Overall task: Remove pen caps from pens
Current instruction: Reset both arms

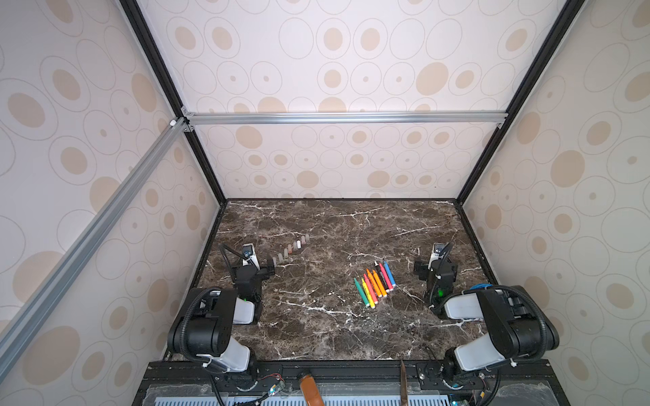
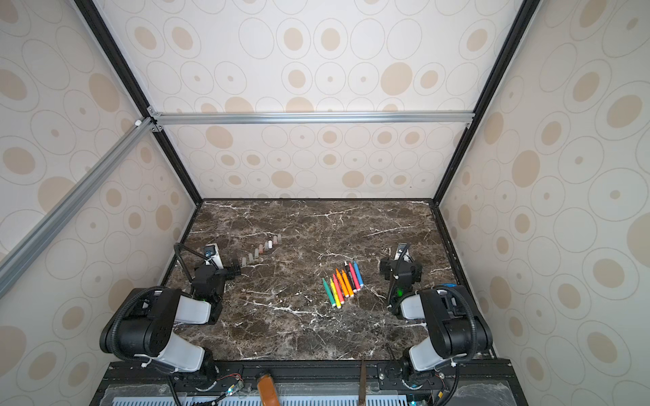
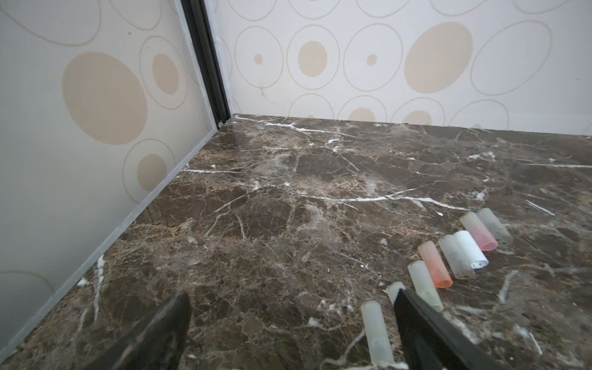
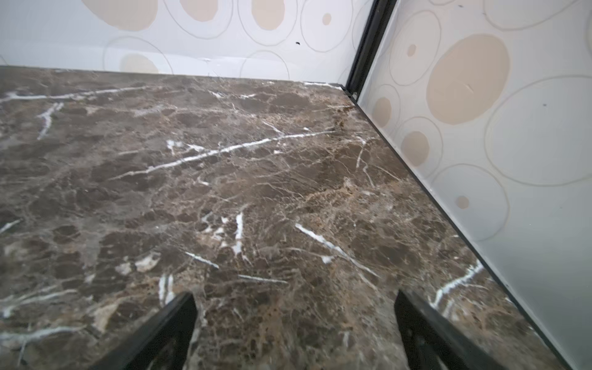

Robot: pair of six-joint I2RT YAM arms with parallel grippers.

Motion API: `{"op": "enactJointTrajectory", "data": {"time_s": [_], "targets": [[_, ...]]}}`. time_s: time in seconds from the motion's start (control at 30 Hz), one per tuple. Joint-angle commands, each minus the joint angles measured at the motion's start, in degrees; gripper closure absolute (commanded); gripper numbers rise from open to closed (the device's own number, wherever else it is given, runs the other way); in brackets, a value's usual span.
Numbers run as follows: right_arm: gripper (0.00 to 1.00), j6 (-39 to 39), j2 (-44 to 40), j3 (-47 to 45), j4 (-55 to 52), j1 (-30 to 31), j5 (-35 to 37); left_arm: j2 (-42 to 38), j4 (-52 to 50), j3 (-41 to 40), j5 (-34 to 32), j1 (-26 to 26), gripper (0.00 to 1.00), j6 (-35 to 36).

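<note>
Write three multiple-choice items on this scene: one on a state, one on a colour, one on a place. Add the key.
1. The right gripper is: A) shut, empty; B) shut on something; C) open.
2. The pen nearest the right gripper, in the row of pens, is: A) green; B) blue; C) yellow.
3. The pen caps lie: A) among the pens; B) beside the left gripper; C) beside the right gripper.
Key: 1 C, its jaws stand wide apart with nothing between; 2 B, the blue pen ends the row on that side; 3 B, the caps line up by that gripper's fingertip.
</note>
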Motion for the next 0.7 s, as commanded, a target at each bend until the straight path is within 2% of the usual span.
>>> {"op": "enactJointTrajectory", "data": {"time_s": [0.0,0.03,0.1,0.2,0.67], "targets": [[0.01,0.9,-1.4,3.4,-4.8,-0.9,-3.7,0.0,3.6,1.4,2.0,-0.1,0.0,2.6],[0.0,1.2,-0.8,5.5,-7.7,-1.6,-4.8,0.1,3.7,1.4,1.9,-0.1,0.0,2.6],[0.0,0.8,0.4,4.4,-3.5,-1.9,-4.8,0.1,3.6,1.4,2.0,-0.2,0.0,2.7],[0.0,1.7,-0.7,5.3,-7.2,-2.0,-4.1,0.0,3.6,1.3,1.9,-0.1,0.0,2.7],[0.0,1.6,-0.6,4.7,-6.1,-2.0,-3.8,0.1,3.6,1.4,1.1,-0.8,0.0,3.1]]}}
